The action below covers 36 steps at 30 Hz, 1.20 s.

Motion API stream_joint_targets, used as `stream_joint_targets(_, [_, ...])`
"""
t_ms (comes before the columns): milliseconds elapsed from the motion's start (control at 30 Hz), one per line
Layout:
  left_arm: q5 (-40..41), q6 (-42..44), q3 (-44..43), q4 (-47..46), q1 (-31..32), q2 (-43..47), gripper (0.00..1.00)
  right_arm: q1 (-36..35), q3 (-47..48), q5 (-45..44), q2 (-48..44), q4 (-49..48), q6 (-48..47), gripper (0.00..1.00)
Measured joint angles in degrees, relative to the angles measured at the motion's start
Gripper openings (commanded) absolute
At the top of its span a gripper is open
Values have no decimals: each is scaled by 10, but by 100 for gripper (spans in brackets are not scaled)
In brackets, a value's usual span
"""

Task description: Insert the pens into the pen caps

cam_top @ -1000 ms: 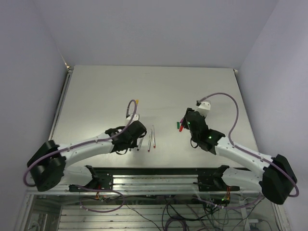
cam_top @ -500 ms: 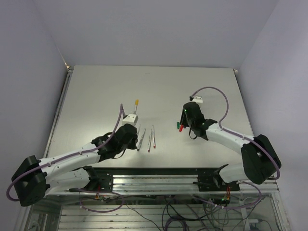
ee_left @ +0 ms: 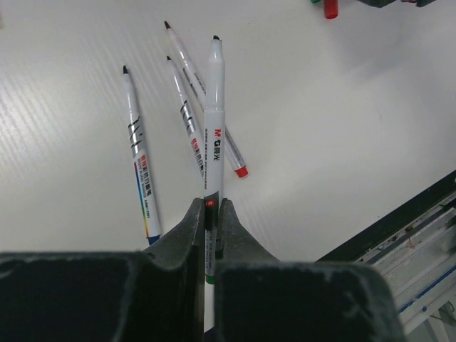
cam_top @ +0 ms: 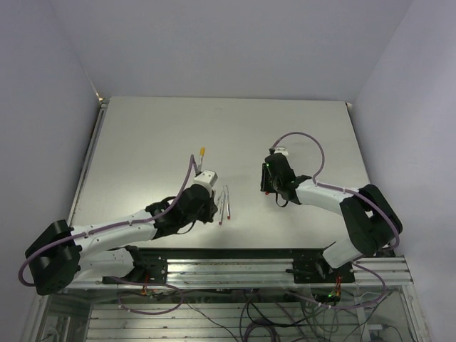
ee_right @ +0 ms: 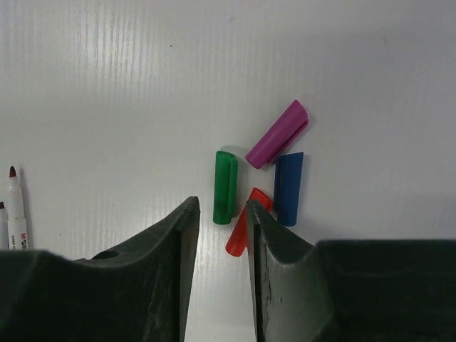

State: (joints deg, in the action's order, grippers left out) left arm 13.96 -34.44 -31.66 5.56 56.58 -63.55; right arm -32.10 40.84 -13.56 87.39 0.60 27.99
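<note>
Left wrist: left tool (ee_left: 209,206) tight on a pen (ee_left: 214,121); right wrist: right tool (ee_right: 221,206) part-open over red cap (ee_right: 238,238).

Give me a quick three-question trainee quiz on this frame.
1. True or false: the left gripper is shut on a pen.
2. How many loose pens lie on the table in the left wrist view?
3. Which cap lies farthest from the right gripper in its wrist view? A red, B purple, C green.
Key: 1 true; 2 three; 3 B, the purple cap.
</note>
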Motion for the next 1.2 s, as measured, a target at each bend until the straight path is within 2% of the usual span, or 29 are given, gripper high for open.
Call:
stream_joint_targets(800, [-7,4,0,-19,10,-13,7,0,14,7,43,-13,-2,26])
stream_joint_targets(1000, [-7,4,0,-19,10,-13,7,0,14,7,44,-15,-2,20])
stream_joint_targets(1200, [-7,4,0,-19,10,-13,7,0,14,7,55,-27,1,11])
